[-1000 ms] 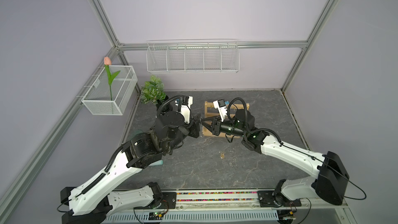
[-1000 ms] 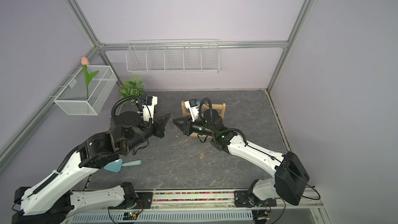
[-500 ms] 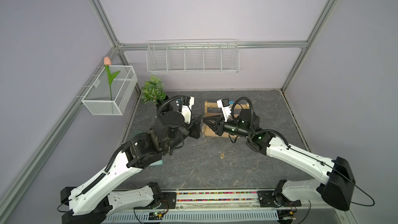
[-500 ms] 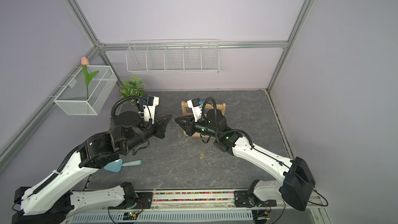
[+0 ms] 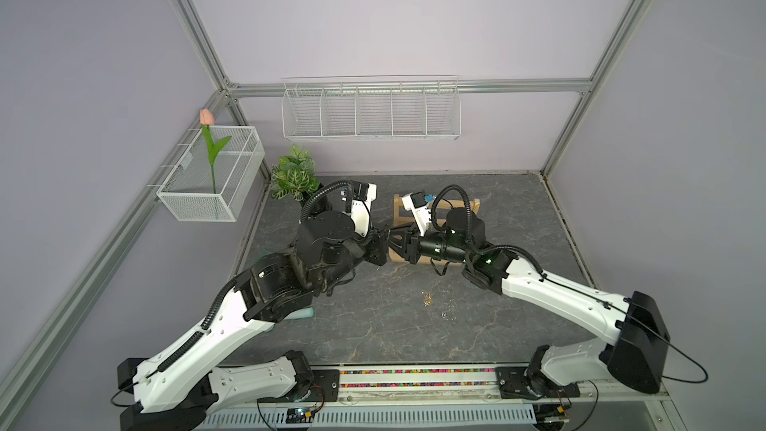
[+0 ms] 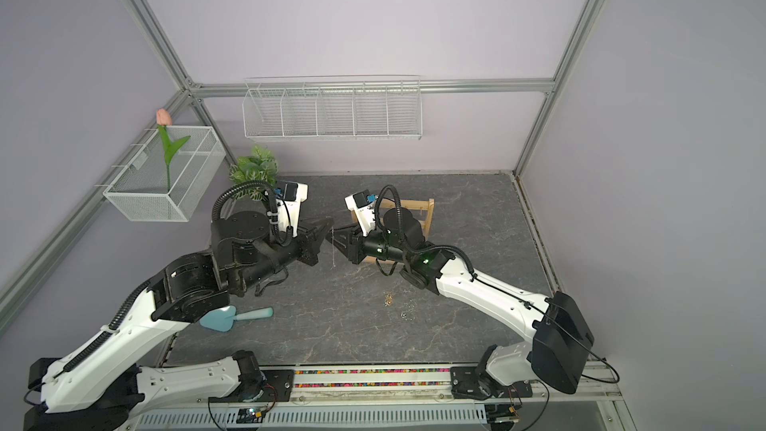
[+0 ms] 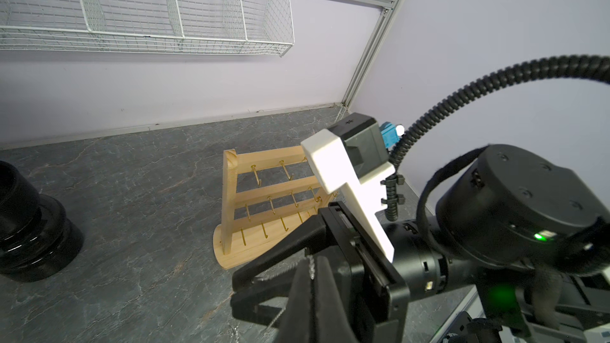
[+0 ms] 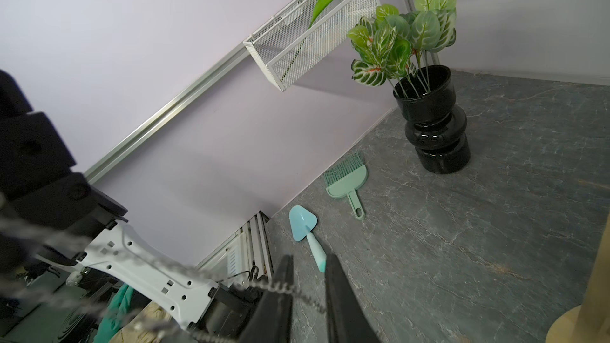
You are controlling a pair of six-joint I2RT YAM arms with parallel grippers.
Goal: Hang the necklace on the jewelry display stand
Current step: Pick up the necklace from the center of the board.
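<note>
A thin silver necklace (image 6: 333, 252) dangles above the table from my left gripper (image 6: 330, 223), which is shut on the chain (image 7: 310, 263). My right gripper (image 6: 338, 233) faces it tip to tip. Its jaws stand slightly open, and the chain (image 8: 280, 288) crosses the gap between them (image 8: 308, 260). In the left wrist view the right gripper (image 7: 238, 292) straddles the chain just in front of my shut fingers. The jewelry display stand (image 5: 456, 203), light wood with gold hooks (image 7: 231, 199), stands right behind the right wrist, half hidden by it in both top views.
Small jewelry piles (image 5: 427, 301) (image 6: 404, 316) lie on the dark table in front of the right arm. A black vase with a plant (image 8: 432, 127), a green brush (image 8: 346, 183) and a teal scoop (image 6: 236, 317) sit at the left. White wire baskets (image 5: 369, 111) hang on the walls.
The right gripper's jaws have parted a little around the chain, and the right arm is nearly where it was. The left gripper still holds the necklace in the same place.
</note>
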